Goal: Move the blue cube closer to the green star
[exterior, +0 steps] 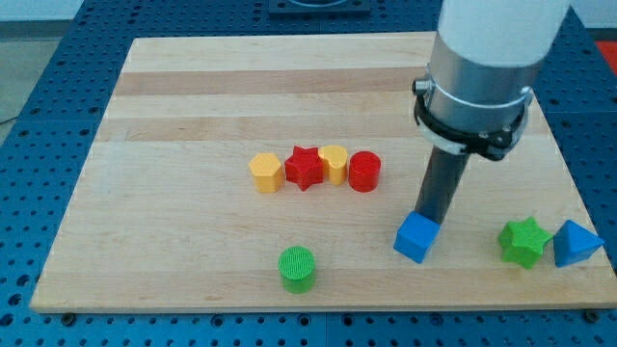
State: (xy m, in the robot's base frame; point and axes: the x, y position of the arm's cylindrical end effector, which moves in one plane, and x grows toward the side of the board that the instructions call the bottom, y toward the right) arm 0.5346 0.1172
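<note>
The blue cube (416, 237) lies on the wooden board (193, 116) at the view's lower right of centre. The green star (525, 241) lies to its right, near the board's right edge, with a gap between them. My tip (430, 218) stands at the cube's top edge, touching or almost touching its upper right side. The dark rod rises from there into the white and grey arm (482, 58) at the view's top right.
A blue triangular block (576, 243) lies right of the green star at the board's edge. A row of a yellow hexagon (265, 173), red star (305, 168), yellow heart (334, 163) and red cylinder (364, 172) lies mid-board. A green cylinder (297, 269) lies near the bottom edge.
</note>
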